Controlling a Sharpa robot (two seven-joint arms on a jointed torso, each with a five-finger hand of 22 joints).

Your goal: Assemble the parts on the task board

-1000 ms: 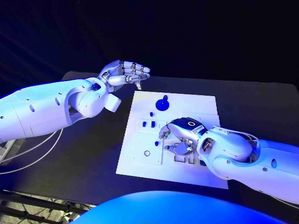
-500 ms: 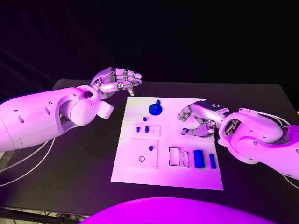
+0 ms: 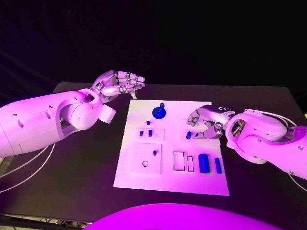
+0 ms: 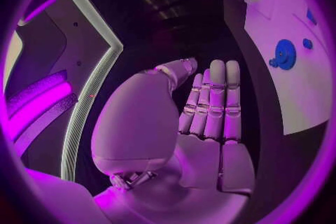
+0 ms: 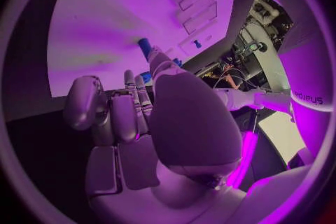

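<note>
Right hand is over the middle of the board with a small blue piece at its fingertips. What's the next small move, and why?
Probably lower the right hand a little and grasp the small blue piece on the white board. That piece stands on the board below its fingertips and is not yet pinched. The left hand is curled beyond the board's far corner, out of the way.

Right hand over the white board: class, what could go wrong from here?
1. The right hand has yet to grasp the small blue piece at its fingertips; a light grip could let it drop.
2. Lowering, the hand might knock the blue cylinder lying loose on the board.
</note>
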